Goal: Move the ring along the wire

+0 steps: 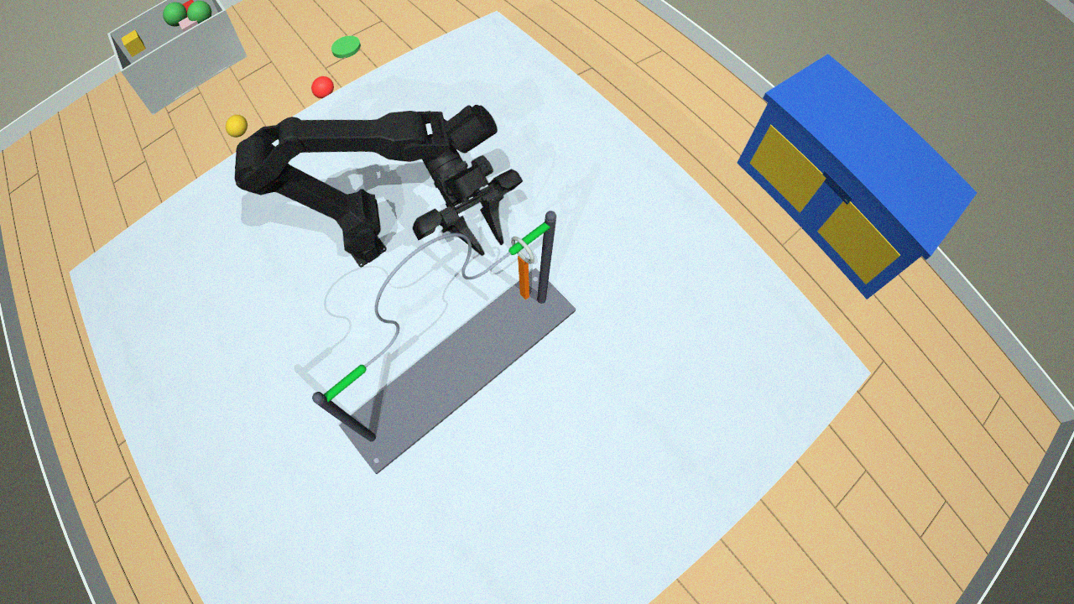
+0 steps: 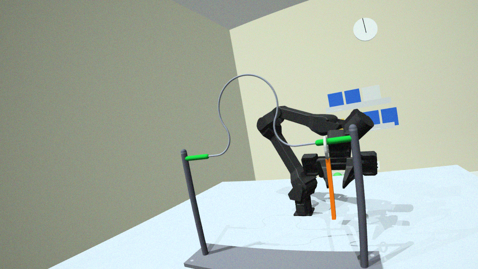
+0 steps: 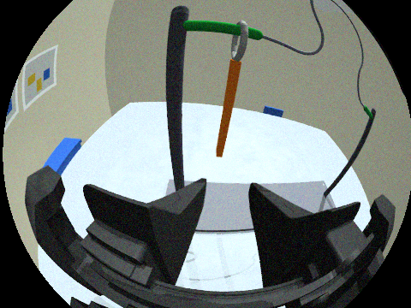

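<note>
The pale ring (image 1: 531,255) (image 2: 326,152) (image 3: 244,43) hangs on the green part (image 1: 537,232) (image 2: 341,139) (image 3: 210,26) beside the near-side post (image 1: 546,258) (image 2: 358,187) (image 3: 175,94), near that part's inner end. Its orange handle (image 1: 523,278) (image 2: 331,197) (image 3: 229,107) hangs down free. My gripper (image 1: 492,247) (image 2: 335,187) (image 3: 229,186) is partly open and empty, on the arm's side of the handle and apart from it. The grey wire (image 2: 247,74) curves up to the other green part (image 1: 345,382) (image 2: 197,157) at the other post (image 1: 345,417) (image 2: 194,200).
Both posts stand on a grey base plate (image 1: 465,360). In the top view the wire's bend lies close to the fingers; the exterior view shows it to their left. A blue cabinet (image 1: 894,143), a grey bin (image 1: 187,71) and small balls lie farther off.
</note>
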`<control>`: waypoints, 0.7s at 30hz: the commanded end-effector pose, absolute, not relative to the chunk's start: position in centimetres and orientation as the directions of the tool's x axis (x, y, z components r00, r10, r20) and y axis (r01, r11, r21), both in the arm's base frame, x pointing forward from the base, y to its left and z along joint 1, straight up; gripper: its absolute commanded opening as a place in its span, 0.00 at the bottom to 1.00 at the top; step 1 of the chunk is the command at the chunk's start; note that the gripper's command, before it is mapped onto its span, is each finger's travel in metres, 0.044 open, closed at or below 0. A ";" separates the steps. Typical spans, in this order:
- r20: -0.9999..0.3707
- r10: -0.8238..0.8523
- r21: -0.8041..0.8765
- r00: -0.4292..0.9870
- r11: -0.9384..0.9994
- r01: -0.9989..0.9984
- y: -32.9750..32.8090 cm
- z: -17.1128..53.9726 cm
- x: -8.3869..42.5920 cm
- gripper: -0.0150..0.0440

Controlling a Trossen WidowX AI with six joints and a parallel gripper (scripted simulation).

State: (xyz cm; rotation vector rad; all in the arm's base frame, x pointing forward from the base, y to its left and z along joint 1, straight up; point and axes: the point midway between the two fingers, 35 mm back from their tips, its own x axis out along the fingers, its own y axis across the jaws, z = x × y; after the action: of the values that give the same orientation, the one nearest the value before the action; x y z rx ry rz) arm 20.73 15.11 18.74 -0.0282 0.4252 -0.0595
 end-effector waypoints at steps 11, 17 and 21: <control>-0.411 -0.064 -0.040 0.909 0.998 0.052 15.4 20.8 16.2 0.93; -0.411 -0.064 -0.040 0.909 0.998 0.052 15.4 20.8 16.2 1.00; -0.411 -0.064 -0.040 0.909 0.998 0.052 15.4 20.8 16.2 1.00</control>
State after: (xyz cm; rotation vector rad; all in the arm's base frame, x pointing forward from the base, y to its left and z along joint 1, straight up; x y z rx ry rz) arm 16.31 15.22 20.62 -0.0313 0.4291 -0.0601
